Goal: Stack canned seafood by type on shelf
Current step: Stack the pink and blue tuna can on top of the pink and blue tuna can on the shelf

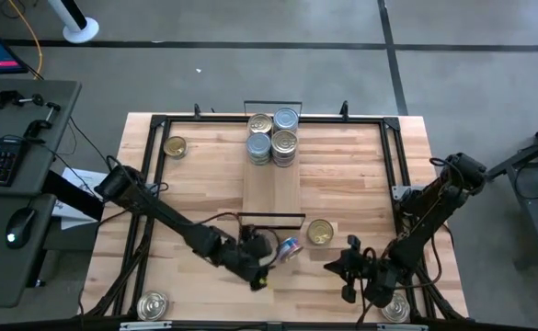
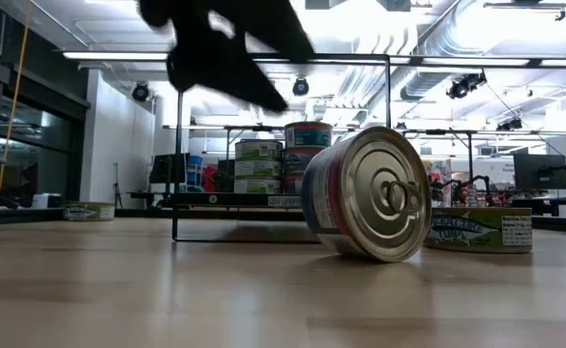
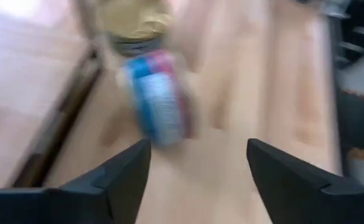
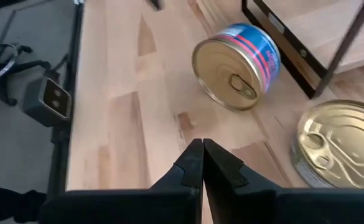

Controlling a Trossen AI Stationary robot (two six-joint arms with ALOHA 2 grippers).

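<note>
A blue-and-red-labelled tin [image 1: 290, 248] lies on its side on the tabletop, resting on its curved wall, its gold pull-tab lid [image 2: 384, 196] facing the near edge. My left gripper [image 1: 269, 252] is open just left of it; in the left wrist view the tin [image 3: 160, 106] sits ahead of the fingers, untouched. A gold-topped tin [image 1: 320, 232] stands flat beside it. My right gripper [image 1: 347, 267] is shut and hovers right of both tins [image 4: 238, 65]. The shelf plank [image 1: 273, 188] carries stacked tins [image 1: 273, 142] at its far end.
Single tins stand at the far left [image 1: 175, 146], the near left corner [image 1: 152, 305] and the near right corner [image 1: 395, 308]. The shelf's black wire frame [image 4: 306, 56] stands just beyond the lying tin. A black frame [image 1: 149, 165] borders the tabletop.
</note>
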